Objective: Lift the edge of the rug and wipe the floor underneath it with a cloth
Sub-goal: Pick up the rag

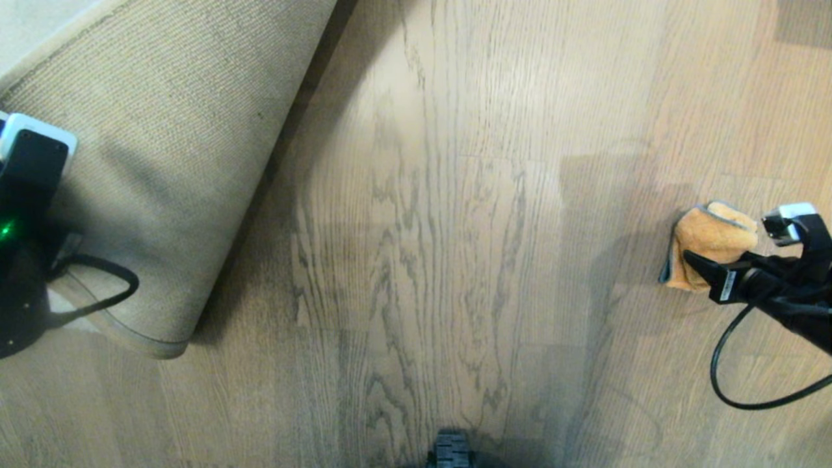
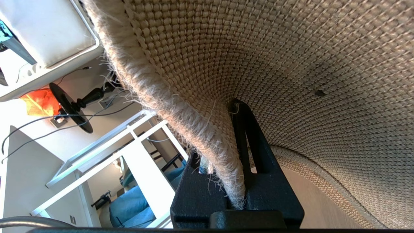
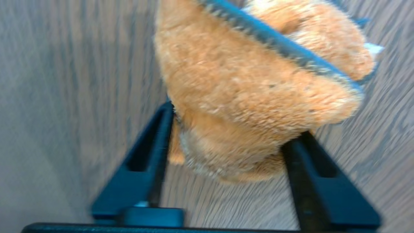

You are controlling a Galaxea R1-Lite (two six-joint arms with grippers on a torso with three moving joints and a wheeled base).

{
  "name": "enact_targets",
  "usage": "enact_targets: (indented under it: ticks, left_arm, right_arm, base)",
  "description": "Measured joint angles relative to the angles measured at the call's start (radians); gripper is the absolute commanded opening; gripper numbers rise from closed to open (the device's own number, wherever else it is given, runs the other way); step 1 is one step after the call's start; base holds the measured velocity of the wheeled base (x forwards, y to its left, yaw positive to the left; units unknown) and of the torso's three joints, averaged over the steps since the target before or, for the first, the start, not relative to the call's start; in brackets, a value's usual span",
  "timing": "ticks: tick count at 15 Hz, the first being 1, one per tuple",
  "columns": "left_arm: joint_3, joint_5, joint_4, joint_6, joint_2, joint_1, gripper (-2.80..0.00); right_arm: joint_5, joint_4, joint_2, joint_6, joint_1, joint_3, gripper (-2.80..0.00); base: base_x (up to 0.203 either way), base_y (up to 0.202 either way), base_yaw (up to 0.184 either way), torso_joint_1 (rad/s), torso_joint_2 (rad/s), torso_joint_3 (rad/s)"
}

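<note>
The rug (image 1: 162,162) is folded back at the left, its tan woven backing facing up and its rounded corner (image 1: 149,341) hanging over the floor (image 1: 442,227). My left gripper (image 2: 223,139) is shut on the frayed rug edge (image 2: 194,129) and holds it raised; in the head view only that arm's wrist (image 1: 29,188) shows. At the right, the fluffy orange cloth (image 1: 708,244) with grey trim lies on the wood-grain planks. My right gripper (image 1: 728,244) is low over it, open, with the cloth (image 3: 245,90) between its two fingers (image 3: 152,152), which touch its sides.
A black part of my base (image 1: 450,452) shows at the bottom middle. A black cable (image 1: 734,377) loops below the right arm. Past the rug edge the left wrist view shows a white frame (image 2: 129,145) and a blue seat (image 2: 129,207).
</note>
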Motion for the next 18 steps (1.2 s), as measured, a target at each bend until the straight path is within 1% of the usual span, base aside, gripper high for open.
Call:
enact_targets:
  ticks: [2,6,12,15,18]
  left_arm:
    - [0.000,0.000,0.000,0.000,0.000,0.000,-2.80]
    - [-0.001,0.000,0.000,0.000,0.000,0.000,-2.80]
    - [0.000,0.000,0.001,0.000,0.001,0.000,-2.80]
    - [-0.001,0.000,0.001,0.001,-0.001,0.000,-2.80]
    - [-0.002,0.000,0.000,0.002,-0.005,0.000,-2.80]
  right_arm:
    - [0.001,-0.027,0.022,0.001,-0.002,-0.001,-2.80]
    - [0.001,-0.025,0.028,0.002,-0.001,0.005,-2.80]
    - [0.005,-0.007,-0.040,0.002,0.016,0.036,-2.80]
    - [0.005,-0.007,-0.096,0.004,0.060,0.050,-2.80]
    - [0.003,0.032,-0.162,0.015,0.135,0.056,-2.80]
  base:
    - [0.000,0.000,0.000,0.000,0.00,0.000]
    - [0.000,0.000,0.000,0.000,0.00,0.000]
    - [0.000,0.000,0.000,0.000,0.00,0.000]
    - [0.000,0.000,0.000,0.000,0.00,0.000]
    - [0.000,0.000,0.000,0.000,0.00,0.000]
